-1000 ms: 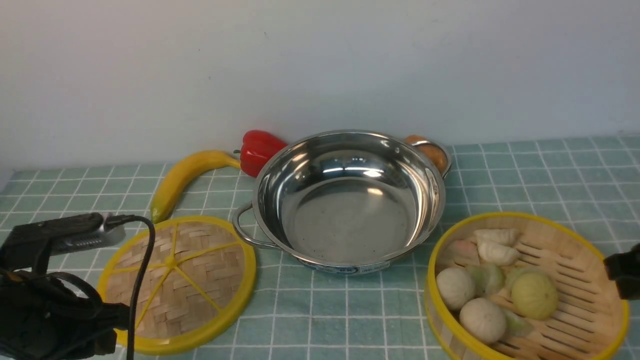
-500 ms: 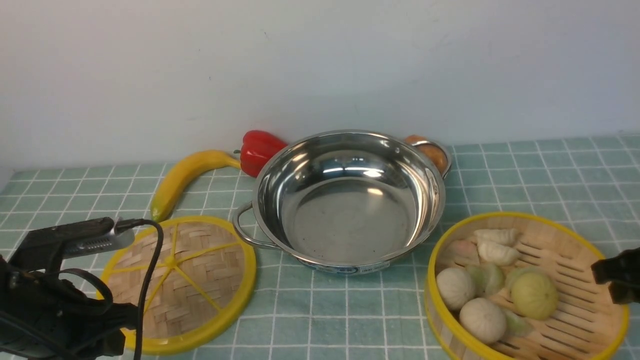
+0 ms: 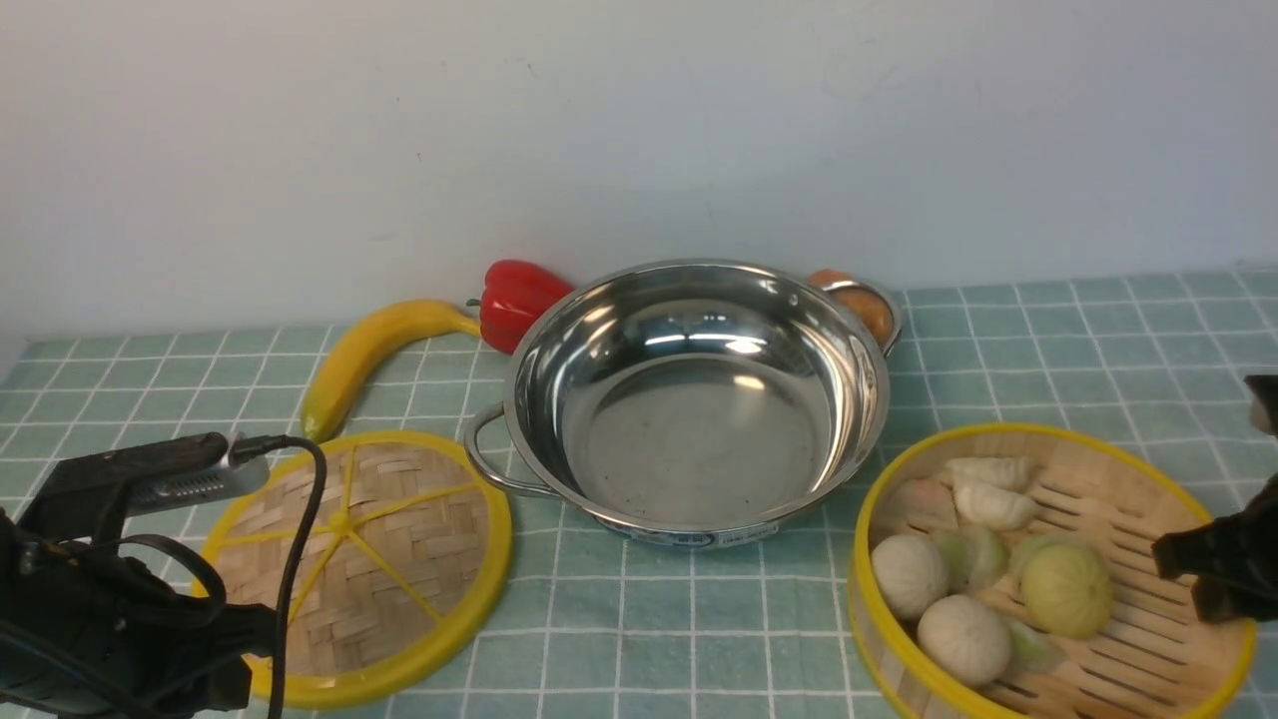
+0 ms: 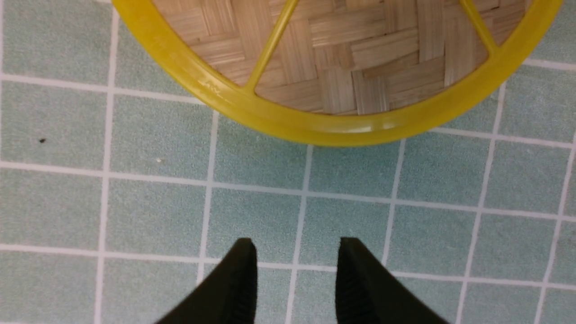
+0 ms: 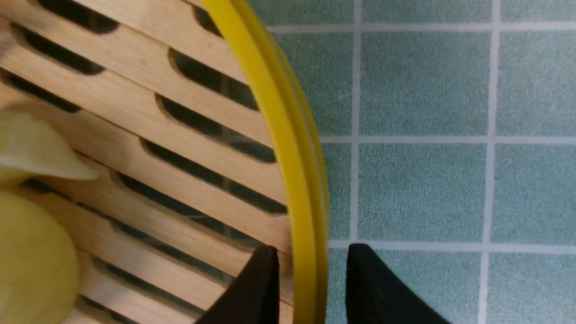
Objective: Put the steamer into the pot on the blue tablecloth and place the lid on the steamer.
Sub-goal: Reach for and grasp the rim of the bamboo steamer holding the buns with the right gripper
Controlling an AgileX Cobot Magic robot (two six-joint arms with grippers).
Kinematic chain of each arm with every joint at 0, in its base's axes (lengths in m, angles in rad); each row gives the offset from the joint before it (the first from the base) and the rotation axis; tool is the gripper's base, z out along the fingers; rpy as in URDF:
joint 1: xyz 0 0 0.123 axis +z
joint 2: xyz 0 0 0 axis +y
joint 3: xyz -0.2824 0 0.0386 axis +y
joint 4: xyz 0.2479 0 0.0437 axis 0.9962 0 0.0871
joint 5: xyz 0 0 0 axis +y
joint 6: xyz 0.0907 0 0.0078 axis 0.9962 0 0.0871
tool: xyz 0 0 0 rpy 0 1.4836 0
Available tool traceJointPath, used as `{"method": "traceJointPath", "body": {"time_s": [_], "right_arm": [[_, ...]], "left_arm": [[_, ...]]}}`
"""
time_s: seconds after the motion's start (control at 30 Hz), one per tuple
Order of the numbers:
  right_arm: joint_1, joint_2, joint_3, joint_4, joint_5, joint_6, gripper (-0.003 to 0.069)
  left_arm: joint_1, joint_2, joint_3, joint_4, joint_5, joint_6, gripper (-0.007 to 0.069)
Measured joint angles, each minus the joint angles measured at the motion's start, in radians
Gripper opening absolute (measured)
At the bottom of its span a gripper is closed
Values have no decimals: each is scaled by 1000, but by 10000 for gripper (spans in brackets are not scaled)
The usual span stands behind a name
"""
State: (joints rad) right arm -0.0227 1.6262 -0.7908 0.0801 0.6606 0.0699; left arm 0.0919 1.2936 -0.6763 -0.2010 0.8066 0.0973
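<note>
The steamer (image 3: pixel 1128 509), a yellow-rimmed bamboo basket with toy buns and dumplings, sits on the blue tablecloth (image 3: pixel 1098 359) at the front right. The shiny pot (image 3: pixel 689 399) stands empty in the middle. The flat woven lid (image 3: pixel 359 559) lies at the front left. My right gripper (image 3: pixel 1208 579) is open. In the right wrist view its tips (image 5: pixel 310 249) straddle the steamer's yellow rim (image 5: pixel 279 112), one finger inside and one outside. My left gripper (image 4: pixel 294 245) is open and empty over bare cloth, just short of the lid's rim (image 4: pixel 315 128).
A yellow banana (image 3: pixel 369 350) and a red pepper (image 3: pixel 514 300) lie behind the lid, left of the pot. An orange round thing (image 3: pixel 864 305) sits behind the pot's far handle. A wall closes the back of the table.
My right gripper has come in from the right edge and down over the steamer's right rim. My left arm shifted slightly right early on, then stayed still.
</note>
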Motion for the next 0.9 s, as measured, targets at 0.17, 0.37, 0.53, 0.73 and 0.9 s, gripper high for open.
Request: {"method": "traceJointPath", "body": {"time_s": [0.17,0.37,0.53,0.73,0.9], "right_arm": [[0,5,-3,2,0,13,81],[0,5,-9,-65,61,12,58],[0,-7,-11,-85,137,43,57],[0,-80,-8,-103,272,48,56],[0,-157,-7,-113,350,47,56]], "left_arm": [[0,1,0,0,0,0,243],[0,1,0,-1,0,1,243],[0,2,0,-1,0,1,243],[0,2,0,-1,0,1,243],[0,2,0,-1,0,1,243]]}}
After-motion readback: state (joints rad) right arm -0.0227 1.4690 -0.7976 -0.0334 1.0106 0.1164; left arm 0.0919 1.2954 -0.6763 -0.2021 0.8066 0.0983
